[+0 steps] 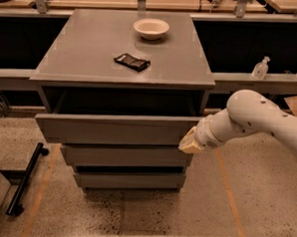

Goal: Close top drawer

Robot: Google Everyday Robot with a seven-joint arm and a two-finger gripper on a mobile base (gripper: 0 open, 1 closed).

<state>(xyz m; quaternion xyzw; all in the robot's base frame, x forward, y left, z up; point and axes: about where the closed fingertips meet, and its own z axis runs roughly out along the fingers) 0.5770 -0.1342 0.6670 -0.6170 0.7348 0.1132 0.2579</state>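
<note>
Floor bar: we see a black bar (24, 176) lying on the speckled floor at about 8 o'clock from the cabinet, well apart from it.
Cabinet: the grey cabinet (81, 62) stands mid-view, with its flat top facing us.
Top drawer: the top drawer (113, 129) is the uppermost of three and is pulled part-way out toward 6 o'clock. A dark gap shows between its plain front and the cabinet's top edge.
Lower drawers: the middle drawer (126, 156) and the bottom drawer (130, 180) sit beneath it, their fronts set further back.
Packet: a black packet (132, 62) lies flat on the cabinet top, at 7 o'clock from the bowl.
Bowl: a pale bowl (151, 28) stands upright near the 12 o'clock edge of the top.
Gripper: the cream-coloured gripper (189, 142) is at the 3 o'clock end of the top drawer's front and seems to touch it. We cannot tell whether it is wide or narrow.
Arm: the white arm (253, 118) reaches in from 3 o'clock.
Bottle: a small clear bottle (261, 68) stands on the ledge at 2 o'clock from the cabinet.
</note>
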